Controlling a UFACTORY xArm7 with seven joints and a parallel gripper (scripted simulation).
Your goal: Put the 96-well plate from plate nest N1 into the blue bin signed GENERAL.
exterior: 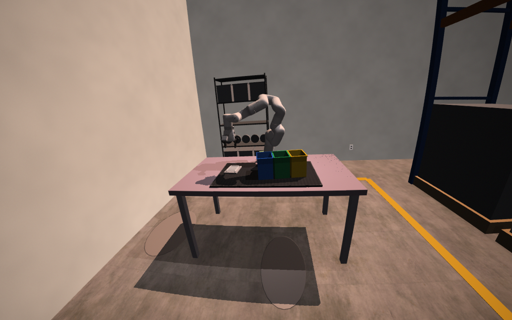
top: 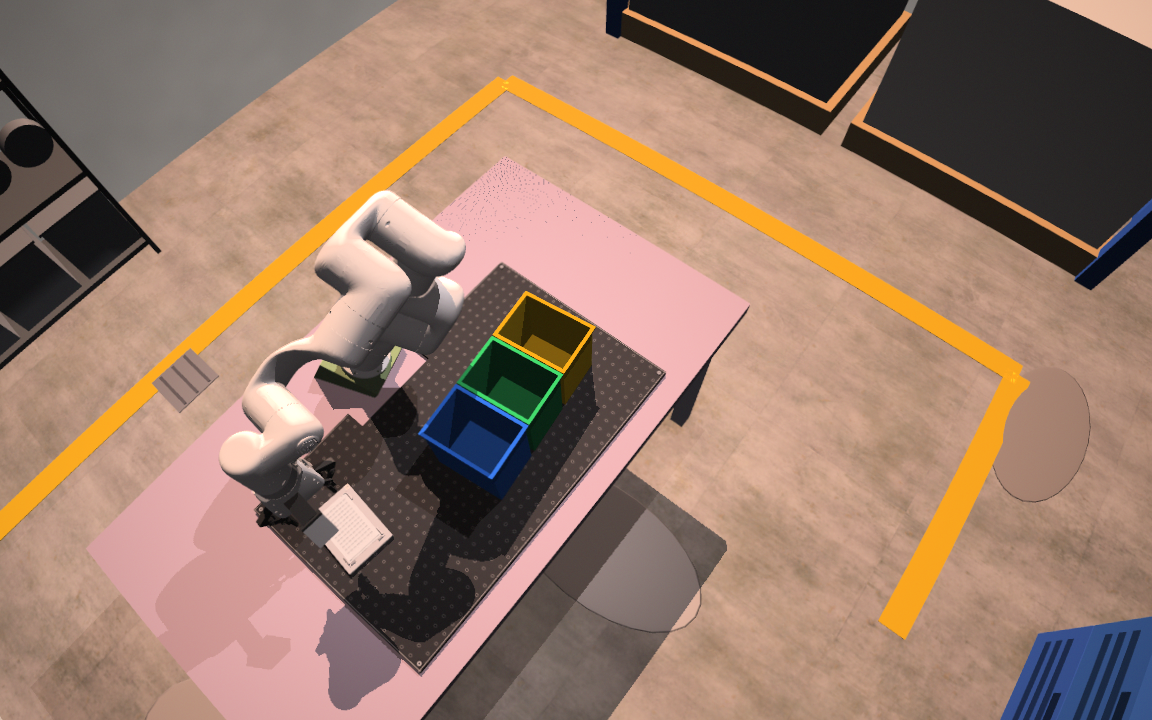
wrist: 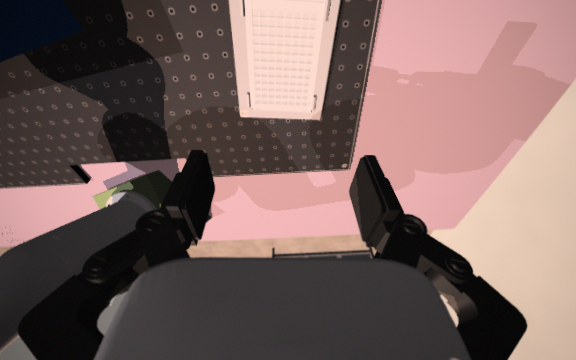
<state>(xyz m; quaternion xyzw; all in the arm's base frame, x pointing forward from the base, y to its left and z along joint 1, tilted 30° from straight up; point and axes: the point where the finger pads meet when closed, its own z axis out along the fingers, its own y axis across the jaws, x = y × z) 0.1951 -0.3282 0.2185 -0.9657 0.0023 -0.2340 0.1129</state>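
Observation:
The white 96-well plate [top: 353, 529] lies flat in its nest at the near end of the dark perforated mat [top: 464, 447]. It also shows in the exterior view [exterior: 233, 169] and at the top of the wrist view [wrist: 282, 55]. My gripper [wrist: 283, 171] [top: 289, 510] [exterior: 226, 139] is open and empty. It hangs above the table, beside the plate's short end toward the arm's side, and well above it. The blue bin [top: 476, 438] stands upright at the near end of the bin row, beside the green bin [top: 513, 385] and the yellow bin [top: 546, 337].
The arm's base [top: 356, 371] stands on a green block at the mat's edge. The three bins touch in a row on the mat. A black shelf rack [exterior: 241, 115] stands behind the table. A beige wall runs along the left.

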